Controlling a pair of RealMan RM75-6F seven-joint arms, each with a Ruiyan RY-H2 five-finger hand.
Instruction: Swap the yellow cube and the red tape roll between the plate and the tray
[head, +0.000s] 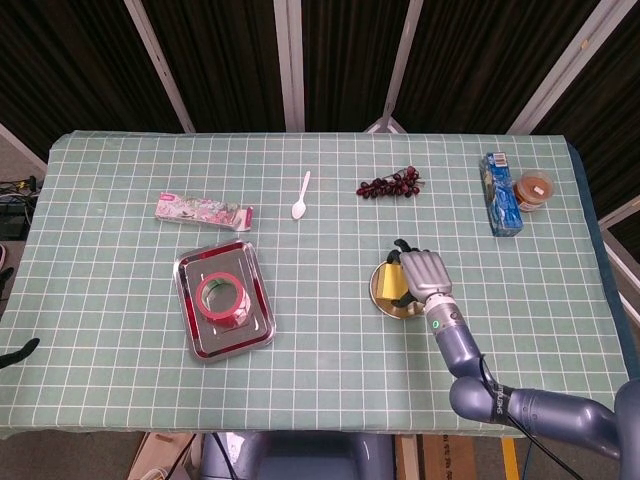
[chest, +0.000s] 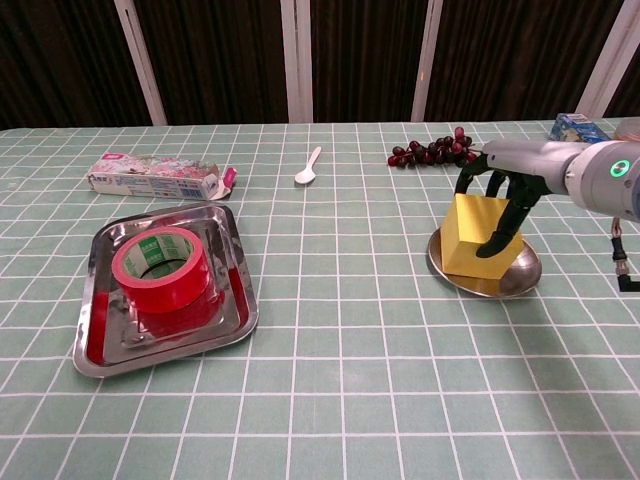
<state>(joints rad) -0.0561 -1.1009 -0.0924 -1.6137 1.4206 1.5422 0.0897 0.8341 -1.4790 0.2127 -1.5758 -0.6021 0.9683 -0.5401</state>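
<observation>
While the red tape roll (chest: 165, 268) is sitting untouched in the tray (chest: 226, 324) at the near left of the table (chest: 340, 390), we are logging the first step as in hand: lifting the yellow cube (chest: 476, 236) off the plate (chest: 525, 270) at the right.

Right hand (chest: 500, 196): it is arching over the cube from above, with the thumb coming down over its near face and the fingers dropping behind its far side. We are reading this as a grasp closing, though we cannot tell whether the fingers are bearing on the cube or standing just off it.

Next move, as we are judging it: a firm squeeze on opposite faces, then a straight lift clear of the plate's rim.

Left hand (head: 18, 350): only a dark tip is showing at the left edge of the head view, so we are leaving its state as unknown.

In the head view the right hand is hiding the right part of the cube and part of the plate.
</observation>
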